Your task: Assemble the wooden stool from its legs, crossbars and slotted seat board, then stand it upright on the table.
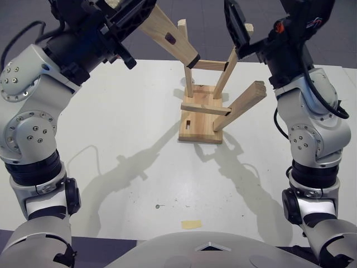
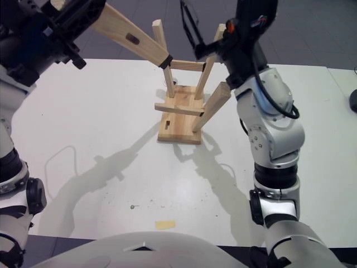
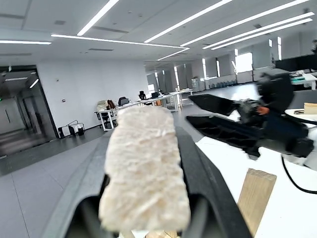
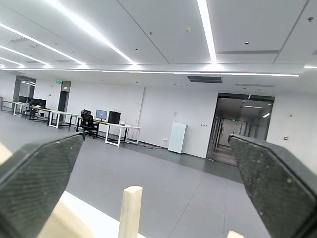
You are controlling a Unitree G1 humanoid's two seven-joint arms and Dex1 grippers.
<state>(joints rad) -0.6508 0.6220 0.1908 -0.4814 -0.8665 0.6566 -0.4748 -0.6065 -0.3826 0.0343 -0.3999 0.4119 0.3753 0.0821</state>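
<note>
The slotted seat board (image 1: pixel 195 133) lies flat on the white table (image 1: pixel 100 111), with three legs rising from it. One stands upright at the back (image 1: pixel 187 67), one leans (image 1: pixel 227 70), and one slants out to the right (image 1: pixel 244 102). A low crossbar (image 1: pixel 205 109) joins two of them. My left gripper (image 1: pixel 134 14) is shut on a fourth leg (image 1: pixel 170 36) held aslant above the table. That leg's lower end hangs free in the air. Its end grain (image 3: pixel 143 168) sits between my fingers. My right gripper (image 1: pixel 254 30) is open above the leaning leg top (image 4: pixel 130 210).
A small yellow scrap (image 1: pixel 191 224) and a dark speck (image 1: pixel 157 206) lie near the table's front edge. A black object (image 2: pixel 353 100) sits at the far right edge of the table. Bare tabletop spreads to the left of and in front of the stool.
</note>
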